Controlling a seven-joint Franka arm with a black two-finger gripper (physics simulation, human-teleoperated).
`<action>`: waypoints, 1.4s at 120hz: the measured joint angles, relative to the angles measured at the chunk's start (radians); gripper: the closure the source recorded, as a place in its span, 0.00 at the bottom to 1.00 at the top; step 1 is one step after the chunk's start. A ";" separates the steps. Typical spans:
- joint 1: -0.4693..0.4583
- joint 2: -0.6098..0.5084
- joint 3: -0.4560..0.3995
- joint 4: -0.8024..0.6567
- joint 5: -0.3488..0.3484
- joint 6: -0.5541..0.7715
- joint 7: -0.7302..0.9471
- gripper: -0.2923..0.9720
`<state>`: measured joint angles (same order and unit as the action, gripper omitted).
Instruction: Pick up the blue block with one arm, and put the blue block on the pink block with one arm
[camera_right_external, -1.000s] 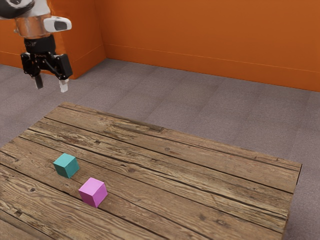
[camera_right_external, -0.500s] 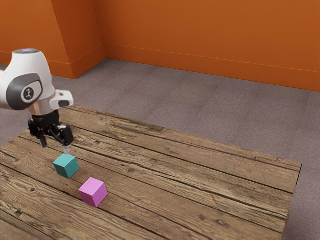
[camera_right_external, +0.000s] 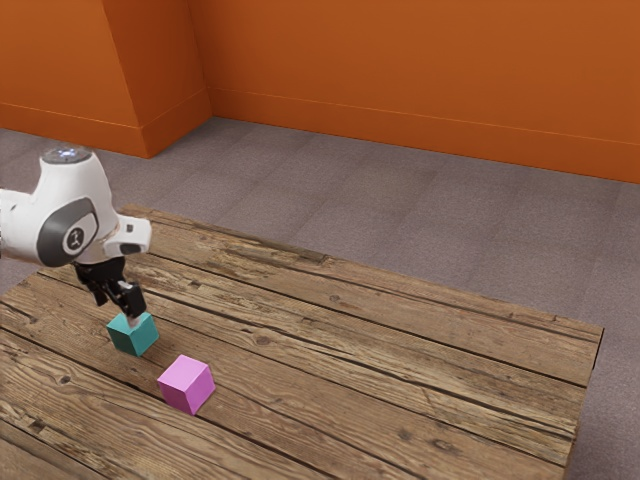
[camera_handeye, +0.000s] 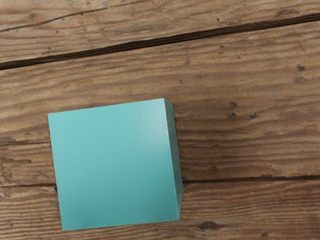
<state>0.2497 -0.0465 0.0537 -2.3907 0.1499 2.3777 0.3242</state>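
Gripper (camera_right_external: 124, 306) is low over the table (camera_right_external: 400, 340), right above the blue block (camera_right_external: 133, 334). In the exterior view it sits at about 11 o'clock from the block, with its lower end at the block's top face. Can't tell whether it touches. Claw state: can't tell from this angle, because the black parts overlap each other.

Blue block (it renders teal) is flat on the wood, near the table's 9 o'clock side in the exterior view. It is not lifted.

Wrist view: blue block (camera_handeye: 115, 165) is directly under the hand. Its top face is in full view, plus a thin sliver of one side. Its edges are slightly skewed to the plank grain. It straddles a thin plank seam, and a darker plank gap runs well clear of it.

Pink block (camera_right_external: 186, 384) is at roughly 4 o'clock from the blue block. It is near but not touching, with bare wood between them. It is flat on the table with nothing on top.

Arm (camera_right_external: 65, 215), in its white shell, comes in from the exterior view's left and bends down to the gripper.

Surroundings: orange wall (camera_right_external: 400, 70) and grey floor (camera_right_external: 400, 210) beyond the table.
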 joint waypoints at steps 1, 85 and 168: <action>0.001 0.002 0.000 0.000 -0.001 0.003 0.003 0.23; 0.014 0.108 -0.003 0.041 -0.069 0.085 0.127 0.23; 0.043 0.181 -0.005 0.073 -0.101 0.093 0.137 0.23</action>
<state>0.2924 0.1344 0.0491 -2.3175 0.0493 2.4708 0.4608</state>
